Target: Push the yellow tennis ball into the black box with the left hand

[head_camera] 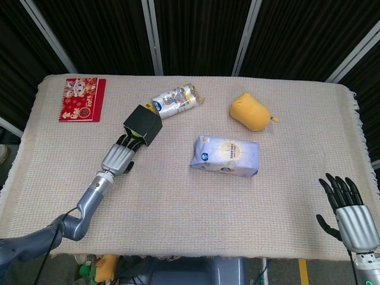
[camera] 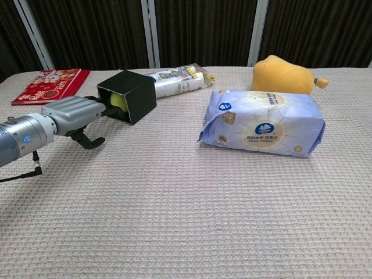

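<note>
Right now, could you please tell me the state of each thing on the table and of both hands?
yellow tennis ball: inside the box mouth
black box: on its side, opening toward left hand
left hand: fingers at the box opening
right hand: open, idle
blue pack: lying flat

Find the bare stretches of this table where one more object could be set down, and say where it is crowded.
Bare cloth runs along the near edge between the left hand and right hand, below the tissue pack. Crowded: black box, tennis ball and snack bag cluster together.
</note>
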You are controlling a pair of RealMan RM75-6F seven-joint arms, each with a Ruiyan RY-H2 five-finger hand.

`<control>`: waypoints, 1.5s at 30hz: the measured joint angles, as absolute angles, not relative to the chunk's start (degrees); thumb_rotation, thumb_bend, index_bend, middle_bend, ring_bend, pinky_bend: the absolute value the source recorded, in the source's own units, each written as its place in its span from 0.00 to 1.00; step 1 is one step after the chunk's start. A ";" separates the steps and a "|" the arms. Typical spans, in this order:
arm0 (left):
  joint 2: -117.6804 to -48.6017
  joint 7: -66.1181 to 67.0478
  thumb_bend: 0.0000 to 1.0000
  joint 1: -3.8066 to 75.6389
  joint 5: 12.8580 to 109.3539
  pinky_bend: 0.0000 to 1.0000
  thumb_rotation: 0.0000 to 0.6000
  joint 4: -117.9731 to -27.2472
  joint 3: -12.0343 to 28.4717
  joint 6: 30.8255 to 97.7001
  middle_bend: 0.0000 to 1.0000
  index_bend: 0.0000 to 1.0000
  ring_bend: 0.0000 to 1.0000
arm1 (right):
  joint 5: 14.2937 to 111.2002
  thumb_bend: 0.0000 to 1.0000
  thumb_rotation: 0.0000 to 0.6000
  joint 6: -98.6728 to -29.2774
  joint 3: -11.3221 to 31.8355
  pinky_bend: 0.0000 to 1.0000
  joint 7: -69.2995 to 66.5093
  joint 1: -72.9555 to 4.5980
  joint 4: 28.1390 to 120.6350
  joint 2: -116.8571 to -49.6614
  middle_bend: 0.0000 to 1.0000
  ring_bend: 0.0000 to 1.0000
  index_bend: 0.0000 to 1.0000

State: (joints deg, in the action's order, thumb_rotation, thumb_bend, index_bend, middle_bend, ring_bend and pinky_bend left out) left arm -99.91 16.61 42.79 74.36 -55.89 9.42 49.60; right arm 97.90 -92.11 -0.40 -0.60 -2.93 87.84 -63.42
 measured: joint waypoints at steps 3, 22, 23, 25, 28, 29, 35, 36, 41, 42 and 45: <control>-100.34 17.49 0.42 43.32 73.52 0.00 1.00 -55.45 9.57 48.58 0.07 0.13 0.00 | 98.05 0.33 1.00 -92.12 -0.49 0.00 -0.57 -2.89 87.84 -63.39 0.00 0.00 0.00; -94.97 22.14 0.24 40.44 76.42 0.00 1.00 -66.75 5.58 55.00 0.09 0.06 0.00 | 98.29 0.33 1.00 -92.41 -0.44 0.00 -0.57 -2.77 87.66 -63.39 0.00 0.00 0.00; -93.67 22.59 0.22 39.70 76.97 0.00 1.00 -68.76 4.93 56.10 0.10 0.05 0.00 | 98.31 0.33 1.00 -92.34 -0.46 0.00 -0.16 -2.78 87.72 -63.50 0.00 0.00 0.00; -90.15 23.72 0.20 37.57 78.45 0.00 1.00 -74.14 3.16 59.21 0.12 0.05 0.00 | 98.31 0.33 1.00 -92.20 -0.49 0.00 0.52 -2.78 87.87 -63.70 0.00 0.00 0.00; -84.71 24.31 0.18 33.41 81.97 0.00 1.00 -82.50 -0.11 65.94 0.11 0.03 0.00 | 98.45 0.33 1.00 -92.25 -0.55 0.00 1.37 -2.68 88.16 -64.06 0.00 0.00 0.00; -83.37 24.05 0.16 32.01 83.36 0.00 1.00 -84.55 -1.14 68.47 0.10 0.02 0.00 | 98.58 0.33 1.00 -92.46 -0.57 0.00 1.50 -2.60 88.19 -64.15 0.00 0.00 0.00; -76.54 18.76 0.10 19.53 90.75 0.00 1.00 -87.47 -8.06 86.90 0.09 0.02 0.00 | 100.65 0.33 1.00 -93.48 -1.02 0.00 1.64 -2.49 87.81 -64.62 0.00 0.00 0.00; -75.28 18.35 0.10 16.79 91.60 0.00 1.00 -87.34 -9.07 89.85 0.09 0.02 0.00 | 100.91 0.33 1.00 -93.59 -1.06 0.00 1.82 -2.49 87.72 -64.74 0.00 0.00 0.00; -73.40 17.36 0.08 10.32 95.39 0.00 1.00 -86.03 -10.08 99.71 0.09 0.01 0.00 | 102.50 0.33 1.00 -93.83 -1.54 0.00 3.70 -2.53 86.97 -65.86 0.00 0.00 0.00; -73.31 17.01 0.08 9.62 96.80 0.00 1.00 -85.18 -10.23 101.08 0.09 0.01 0.00 | 102.75 0.33 1.00 -93.82 -1.65 0.00 3.99 -2.55 86.89 -66.00 0.00 0.00 0.00; -73.06 15.85 0.07 8.08 99.63 0.00 1.00 -82.94 -10.60 102.45 0.09 0.02 0.00 | 103.32 0.33 1.00 -93.90 -1.82 0.00 4.67 -2.59 86.79 -66.37 0.00 0.00 0.00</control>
